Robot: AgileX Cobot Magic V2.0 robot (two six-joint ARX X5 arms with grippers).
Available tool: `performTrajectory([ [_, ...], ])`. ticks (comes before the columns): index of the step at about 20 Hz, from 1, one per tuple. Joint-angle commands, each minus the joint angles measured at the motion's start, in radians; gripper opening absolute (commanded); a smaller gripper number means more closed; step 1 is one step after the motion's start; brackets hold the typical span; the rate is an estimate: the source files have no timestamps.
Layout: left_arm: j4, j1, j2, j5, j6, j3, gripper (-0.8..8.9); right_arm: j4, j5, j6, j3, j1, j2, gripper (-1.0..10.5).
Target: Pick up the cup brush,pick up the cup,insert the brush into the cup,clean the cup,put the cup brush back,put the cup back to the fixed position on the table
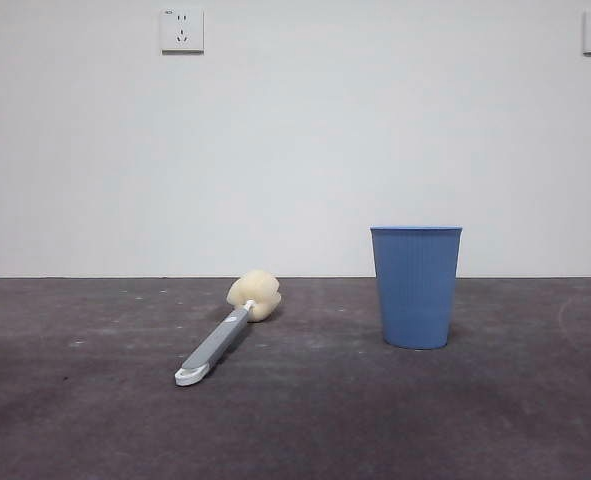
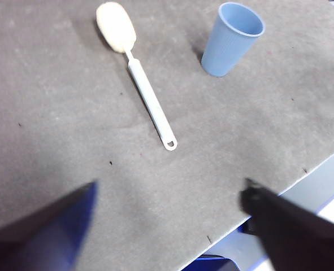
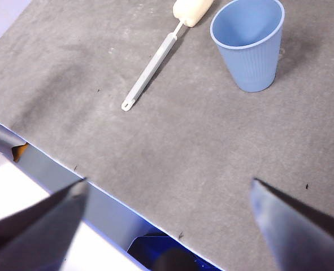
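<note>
Two task objects rest untouched on a dark grey tabletop, and neither arm has reached them. Left of centre lies the cup brush, flat on its side, its cream-yellow sponge head pointing to the far side and its grey handle running diagonally toward the near left, ending in a white looped tip. Lying this way, the slim handle is fully exposed from above, which should suit a pinch across its width. To the right, well apart from the brush, stands the cup, blue, ribbed, upright, mouth open upward and empty as far as the wrist views show. Standing upright leaves its rim and sides free for a grasp and its mouth ready to take the sponge. Bare tabletop surrounds both things, with open room between them and toward the near side, so each arm could likely descend without crowding the other. The left tool hovers high above the near part of the tabletop, its jaws spread wide and holding nothing; the right tool hangs likewise, jaws spread and empty. Both wrist views show the tabletop's near edge just below the tools. Behind stands a plain white wall with two sockets.
</note>
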Motion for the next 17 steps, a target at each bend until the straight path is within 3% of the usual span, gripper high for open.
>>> performTrajectory([
  [1,0.031,-0.017,0.042,-0.015,-0.027,0.011,5.25,0.006,0.002,0.021,0.004,0.002,0.001,6.0],
  [4,0.112,-0.084,0.117,-0.076,-0.074,0.016,5.25,0.006,0.002,0.021,0.004,0.002,0.001,6.0],
  [8,0.272,-0.263,0.278,-0.227,-0.190,0.016,5.25,0.006,0.002,0.026,0.004,0.002,0.007,6.0],
  [12,0.413,-0.456,0.504,-0.462,-0.297,0.045,5.24,0.006,0.003,0.029,0.004,0.002,0.012,6.0],
  [17,0.433,-0.560,0.810,-0.596,-0.320,0.208,5.23,0.006,0.003,0.039,0.004,0.002,0.012,6.0],
])
